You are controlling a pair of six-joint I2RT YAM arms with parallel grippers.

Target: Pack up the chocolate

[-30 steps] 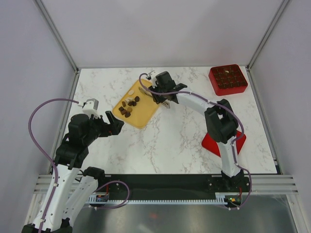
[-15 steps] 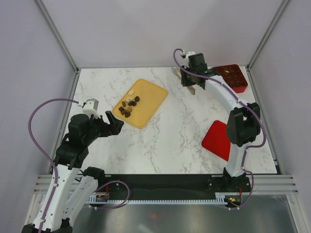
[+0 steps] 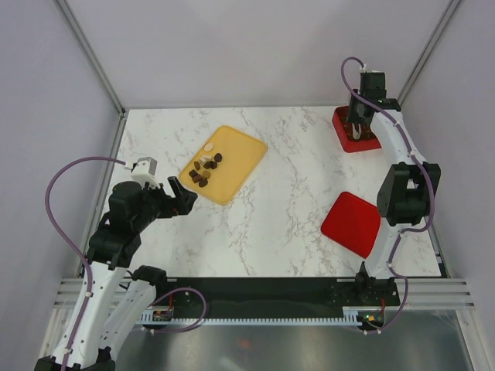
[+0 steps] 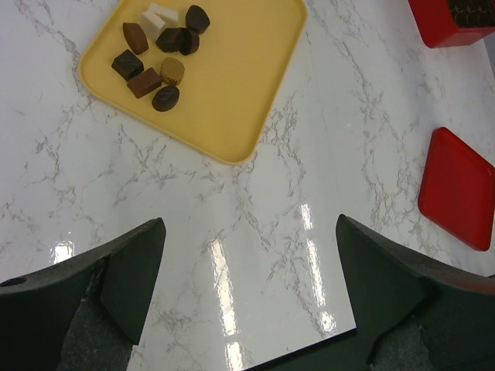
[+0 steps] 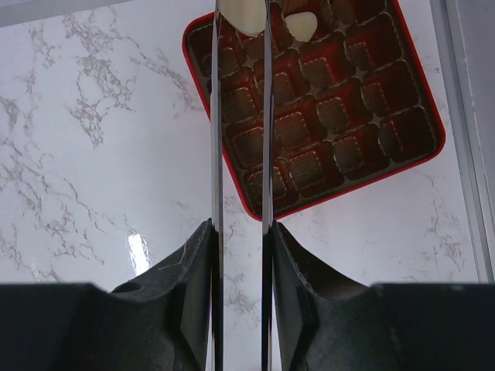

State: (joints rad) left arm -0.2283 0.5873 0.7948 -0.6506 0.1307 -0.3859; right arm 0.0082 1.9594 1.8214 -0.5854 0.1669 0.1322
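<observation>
Several chocolate pieces [image 3: 206, 171], dark brown and cream-white, lie in a cluster on the yellow-orange tray [image 3: 236, 158], also in the left wrist view [image 4: 158, 54]. My right gripper [image 3: 356, 128] is over the near left corner of the red gridded box [image 3: 373, 142], shut on a cream-white chocolate [image 5: 242, 11] between its thin fingers. Another cream-white piece [image 5: 302, 25] sits in a cell of the box [image 5: 348, 116]. My left gripper [image 3: 182, 198] is open and empty, above the table just left of the tray's near corner.
A red lid [image 3: 352, 224] lies flat on the marble table at the near right, also in the left wrist view [image 4: 456, 189]. The yellow tray [image 4: 232, 100] sits at the middle left. Cage walls and posts stand close behind and right of the box.
My right arm has swung from the yellow tray across the back of the table to the red box, carrying the white piece. The left arm has not moved.
</observation>
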